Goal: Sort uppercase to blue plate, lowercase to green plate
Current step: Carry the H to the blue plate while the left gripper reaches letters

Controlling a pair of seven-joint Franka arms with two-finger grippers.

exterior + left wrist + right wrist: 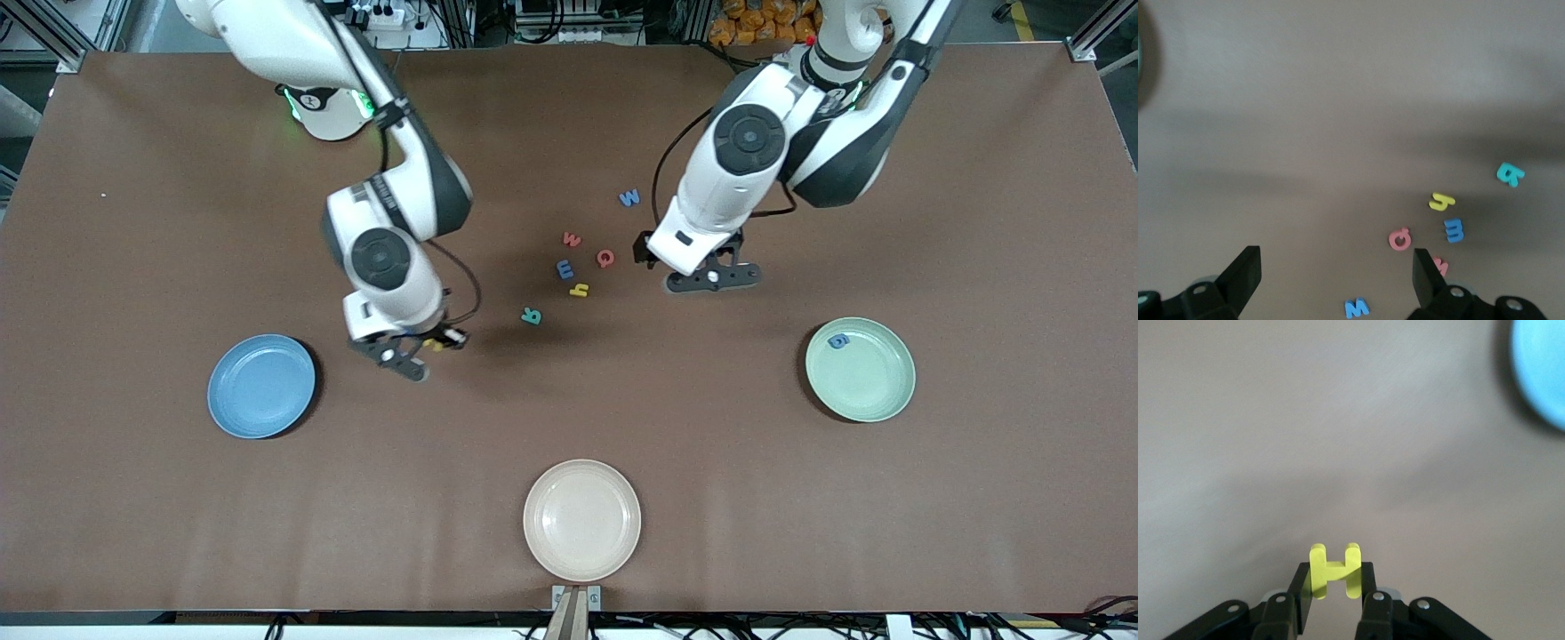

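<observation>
Right gripper (pixel 425 348) is up over bare brown table (pixel 133 222), betw the letter cluster and the round mid-blue plate (pixel 261 386), clamped on the small yellow foam capital H (pixel 1335 568); the H sits upright betw its fingertips, w/ the blue plate nearby toward the right arm's end of the table and nothing lying on it

Left gripper (pixel 711 277) hangs w/ fingers spread wide, holding nothing, over the table just beside the cluster on the left arm's side

Loose letters on the table, mid-table: blue capital W (pixel 629 197) farthest from the front cam; red lowercase w (pixel 572 238) nearer; red capital Q (pixel 605 258) beside it, closest to the left gripper; blue lowercase m (pixel 564 268) and yellow lowercase h (pixel 579 290) nearer again, just beside each other; teal capital R (pixel 531 315) nearest to the front cam of the group, closest to the right gripper but apart from it

Blue lowercase g (pixel 838 340) lies in the round pale mint-green plate (pixel 876 391), near its rim, toward the left arm's end

Round cream plate (pixel 581 520) sits by the table edge nearest the front cam
</observation>
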